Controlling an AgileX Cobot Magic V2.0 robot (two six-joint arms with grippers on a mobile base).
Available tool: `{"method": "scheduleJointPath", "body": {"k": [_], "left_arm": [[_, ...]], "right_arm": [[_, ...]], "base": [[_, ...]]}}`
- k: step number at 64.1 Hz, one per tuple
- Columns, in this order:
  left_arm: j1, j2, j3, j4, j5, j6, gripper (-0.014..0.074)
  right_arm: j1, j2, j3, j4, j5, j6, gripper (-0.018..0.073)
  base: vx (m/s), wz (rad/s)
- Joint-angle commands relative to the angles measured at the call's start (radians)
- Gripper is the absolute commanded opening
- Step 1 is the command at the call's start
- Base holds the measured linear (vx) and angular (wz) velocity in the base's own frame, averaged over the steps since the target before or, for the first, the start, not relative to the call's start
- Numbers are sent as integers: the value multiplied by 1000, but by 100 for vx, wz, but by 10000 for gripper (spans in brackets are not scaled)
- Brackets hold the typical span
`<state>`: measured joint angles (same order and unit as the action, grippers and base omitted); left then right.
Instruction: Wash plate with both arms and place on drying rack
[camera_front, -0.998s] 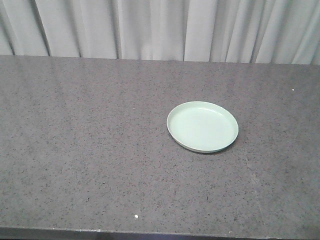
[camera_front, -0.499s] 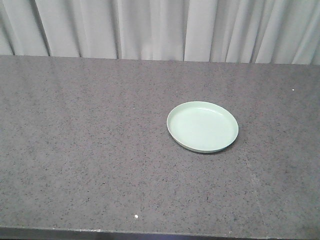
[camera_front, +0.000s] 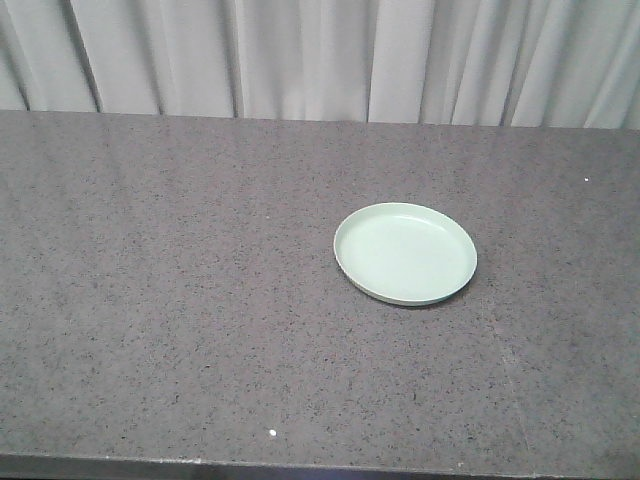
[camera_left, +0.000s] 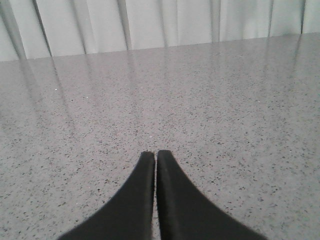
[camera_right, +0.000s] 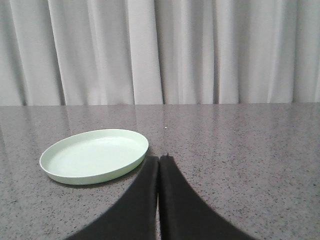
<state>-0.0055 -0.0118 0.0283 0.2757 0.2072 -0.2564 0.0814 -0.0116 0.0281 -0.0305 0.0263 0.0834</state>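
Currently the round pale mint-green plate (camera_front: 405, 253) lies flat on the speckled grey stone counter (camera_front: 150, 260), near the right gripper (camera_right: 159, 159). That and the left gripper (camera_left: 155, 155) are pinched closed, empty. Arriving unopened, fingers could shove the low-rimmed plate sliding across smooth stone.

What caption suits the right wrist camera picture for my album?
Shut right gripper over a grey counter, an empty mint-green plate ahead to its left, curtain behind.
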Motion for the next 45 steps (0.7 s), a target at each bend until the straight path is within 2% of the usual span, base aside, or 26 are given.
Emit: {"method": "scheduleJointPath", "body": {"k": [1, 5, 14, 19, 24, 37, 45], "left_arm": [[-4, -15, 24, 2, -66, -2, -6], [-4, -15, 24, 2, -66, -2, -6], [-4, -15, 24, 2, -66, -2, -6], [-4, -15, 24, 2, -66, -2, -6], [-4, -15, 24, 2, -66, -2, -6], [-4, -15, 24, 2, -66, -2, -6], [-4, -15, 24, 2, -66, -2, -6]], "right_arm": [[-5, -11, 2, 0, -83, -2, -6], [-5, -11, 2, 24, -100, 23, -6], [-5, -11, 1, 199, -169, 159, -6], [-5, -11, -25, 247, -178, 166, -6], [-5, -1, -88, 253, -134, 164, -6], [-5, 144, -357, 222, 125, 59, -4], [-5, 281, -500, 227, 209, -48, 25]], "base": [[0, 0], [0, 0], [0, 0], [0, 0], [0, 0], [0, 0], [0, 0]]}}
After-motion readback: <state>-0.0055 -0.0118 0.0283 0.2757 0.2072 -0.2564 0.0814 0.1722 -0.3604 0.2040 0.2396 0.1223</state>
